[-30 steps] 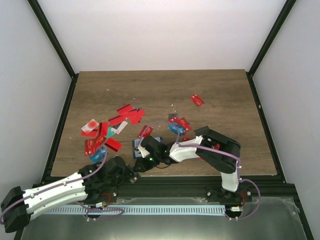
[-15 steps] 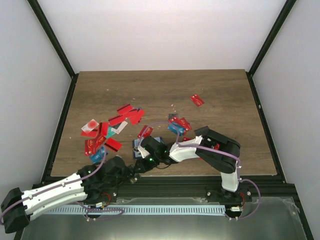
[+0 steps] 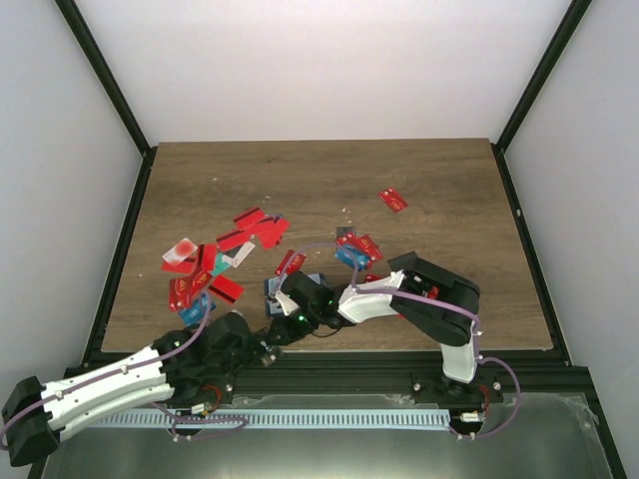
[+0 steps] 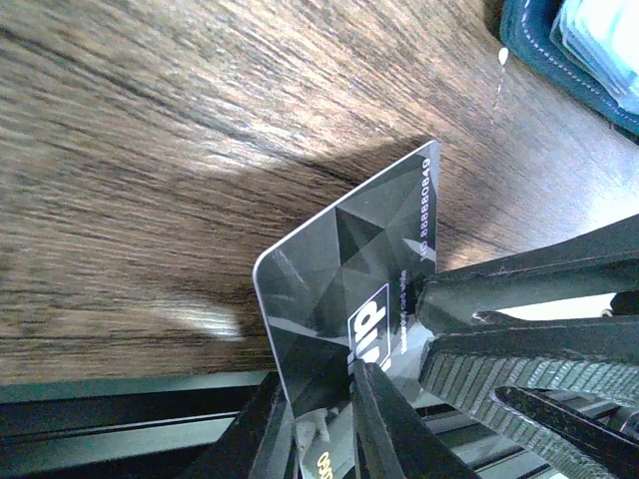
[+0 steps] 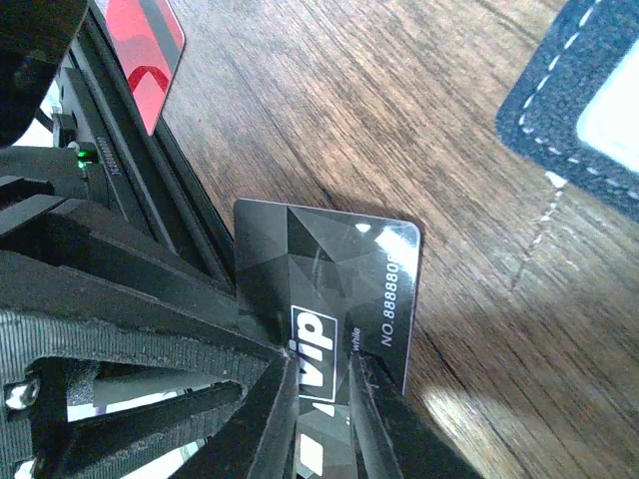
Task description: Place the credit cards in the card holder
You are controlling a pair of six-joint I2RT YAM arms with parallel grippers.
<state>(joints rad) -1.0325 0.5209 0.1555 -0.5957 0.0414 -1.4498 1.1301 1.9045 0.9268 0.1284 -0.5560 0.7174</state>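
- Wood-grain table (image 3: 419, 170) inside a white-walled enclosure; both my arms come in from its near edge.
- Loose credit cards (image 3: 200, 267), mostly red, lie scattered in clusters over the left and middle of the table. A lone red card (image 3: 393, 200) sits well apart toward the far right.
- Navy card holder (image 5: 544, 95) with pale stitching lies flat on the table close to the near edge, just beyond both sets of fingers. A pale panel shows inside its stitched border.
- One black card (image 4: 339, 259) has a faceted pattern, a "vip" mark and a printed number. It is raised off the wood at a tilt and casts a shadow on the table. It is near the card holder but apart from it, and its near end shows over the black rail (image 4: 100, 419) along the table's edge.
- My right fingers (image 4: 444, 294) enter the left wrist view from the right. Their tips are slightly apart at the numbered edge of the black card.
- My left fingers (image 5: 220, 279) meet the same card at its opposite edge. I cannot tell whether they clamp it or only bracket it.
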